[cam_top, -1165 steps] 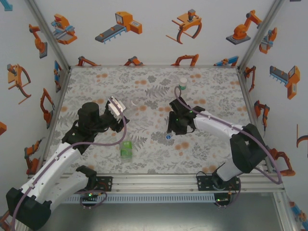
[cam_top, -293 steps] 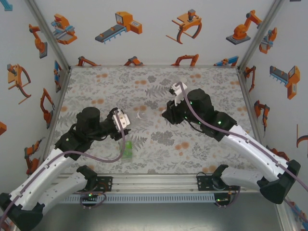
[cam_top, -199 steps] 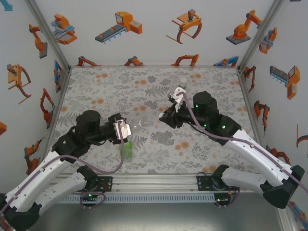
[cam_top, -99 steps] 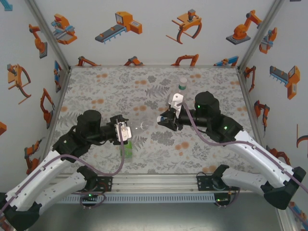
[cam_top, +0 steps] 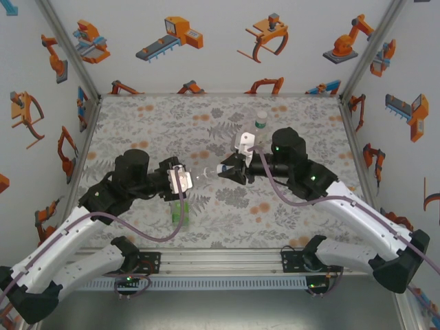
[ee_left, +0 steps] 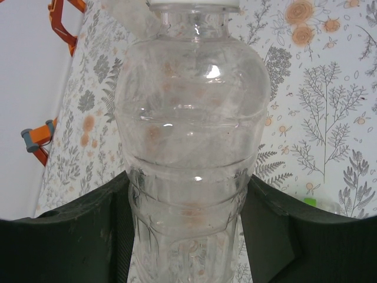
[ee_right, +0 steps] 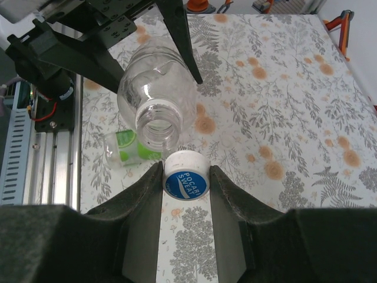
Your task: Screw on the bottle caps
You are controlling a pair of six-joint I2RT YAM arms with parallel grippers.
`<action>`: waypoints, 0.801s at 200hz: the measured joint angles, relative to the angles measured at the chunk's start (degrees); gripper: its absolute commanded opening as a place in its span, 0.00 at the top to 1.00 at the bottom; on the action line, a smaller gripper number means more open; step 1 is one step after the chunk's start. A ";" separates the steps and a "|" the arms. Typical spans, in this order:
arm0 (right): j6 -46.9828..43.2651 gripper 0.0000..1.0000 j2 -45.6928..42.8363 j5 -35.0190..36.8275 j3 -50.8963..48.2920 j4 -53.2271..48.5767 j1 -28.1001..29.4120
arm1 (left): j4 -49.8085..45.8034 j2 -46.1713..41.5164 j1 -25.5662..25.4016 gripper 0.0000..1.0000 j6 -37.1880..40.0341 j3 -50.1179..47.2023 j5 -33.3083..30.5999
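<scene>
My left gripper (cam_top: 185, 179) is shut on the body of a clear bottle (ee_left: 191, 135), held off the mat with its open neck (ee_right: 156, 122) pointing right. My right gripper (ee_right: 186, 177) is shut on a white bottle cap (ee_right: 186, 174) with a blue printed top. That cap sits just in front of the open mouth, slightly below it and apart from it. The short green-tinted bottle (cam_top: 180, 212) lies on the mat below the left gripper and shows as bottle (ee_right: 125, 152) in the right wrist view. The taller clear bottle with a green neck band (cam_top: 260, 122) stands behind the right wrist.
The flower-printed mat (cam_top: 309, 124) covers the table between white walls with orange robot pictures. An aluminium rail (cam_top: 220, 260) runs along the near edge, where both arm bases are bolted.
Both grippers have closed in on each other above the mat's middle. The left brought the clear bottle slightly right and back toward the rail, neck toward the right gripper. The right moved left with the cap.
</scene>
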 measured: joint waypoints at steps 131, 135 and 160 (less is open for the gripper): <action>-1.05 1.00 0.20 1.33 0.15 1.99 0.92 | 0.09 0.57 0.00 1.00 -1.75 0.24 -2.03; -1.03 1.00 0.17 1.25 0.13 2.16 0.94 | 0.09 0.57 0.00 1.00 -1.77 0.24 -2.03; -1.05 1.00 0.33 0.09 0.15 2.80 1.29 | 0.09 0.57 0.00 1.00 -1.77 0.24 -2.03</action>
